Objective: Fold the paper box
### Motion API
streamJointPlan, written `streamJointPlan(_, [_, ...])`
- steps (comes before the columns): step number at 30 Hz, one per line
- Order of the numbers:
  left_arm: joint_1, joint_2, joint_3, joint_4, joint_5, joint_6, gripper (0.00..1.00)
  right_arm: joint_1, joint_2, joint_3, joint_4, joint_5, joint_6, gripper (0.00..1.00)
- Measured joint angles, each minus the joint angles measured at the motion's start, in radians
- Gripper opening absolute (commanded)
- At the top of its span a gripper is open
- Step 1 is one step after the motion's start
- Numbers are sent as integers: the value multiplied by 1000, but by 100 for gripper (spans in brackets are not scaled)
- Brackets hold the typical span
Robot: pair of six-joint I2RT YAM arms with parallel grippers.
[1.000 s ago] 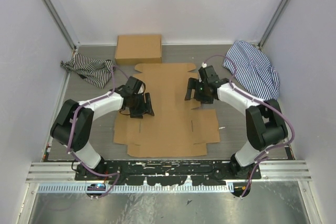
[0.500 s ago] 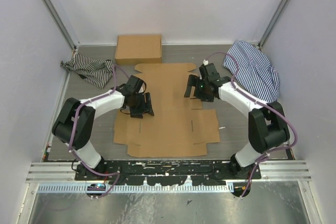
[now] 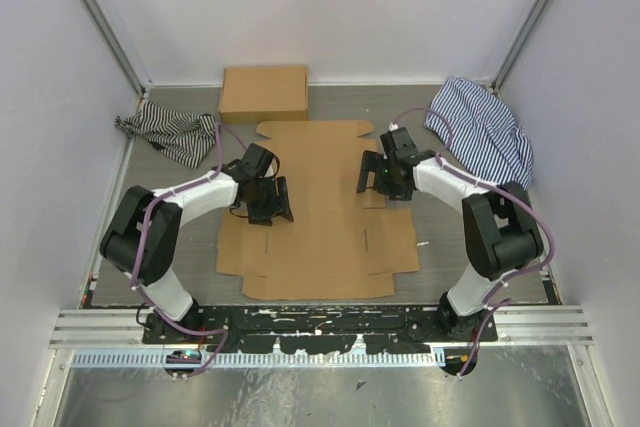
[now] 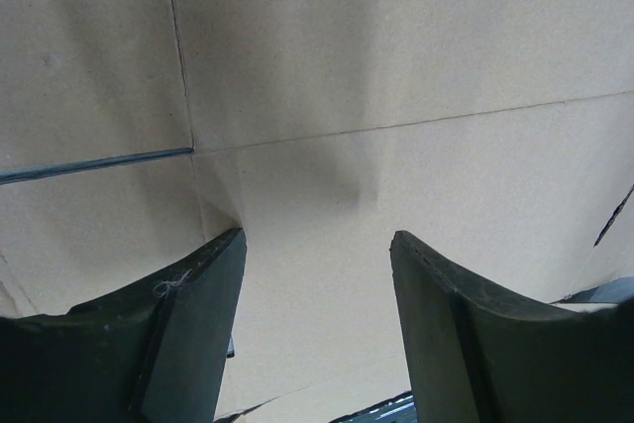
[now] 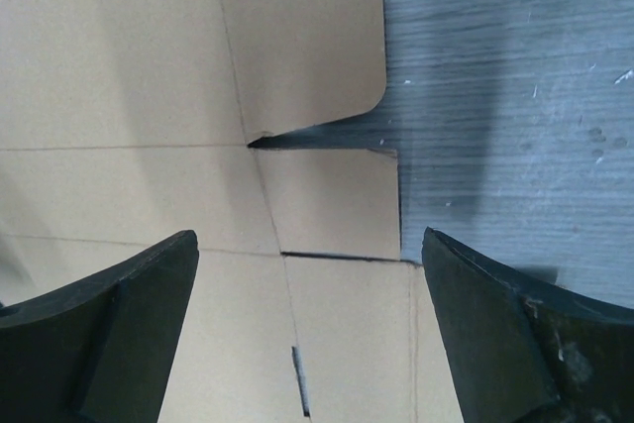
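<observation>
The paper box (image 3: 325, 222) is a flat brown die-cut sheet lying on the table between both arms. My left gripper (image 3: 272, 205) is open and hangs low over the sheet's left part. In the left wrist view it (image 4: 317, 245) frames bare cardboard (image 4: 396, 66) with crease lines. My right gripper (image 3: 370, 177) is open over the sheet's right edge. In the right wrist view it (image 5: 309, 240) frames a rounded side flap (image 5: 307, 37), a small tab and a slit, with grey table beside them. Neither gripper holds anything.
A second, closed brown cardboard box (image 3: 264, 93) stands at the back, just behind the sheet. A striped cloth (image 3: 170, 133) lies at the back left and a larger striped cloth (image 3: 485, 132) at the back right. White walls enclose the table.
My right gripper lifted slightly towards the back, then came down again, a little further right at the sheet's right edge. The left arm and the sheet have not moved.
</observation>
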Motion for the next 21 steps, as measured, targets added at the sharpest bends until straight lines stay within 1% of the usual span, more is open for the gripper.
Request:
streamJointPlan(6, [-5,0,0,-1,-5,0,69,-16,67,0,33,-1,-19,100])
streamJointPlan(9, [-6,-1,0,-1,-8,0,69,-21,76,2,61,-13,-27,100])
streamJointPlan(16, [-8,0,0,-1,-10,-1,69,-24,73,-20,137,-96,-33,97])
streamJointPlan(21, [-12,0,0,-3,-16,-1,68,-15,47,-41,134,-95,-39,96])
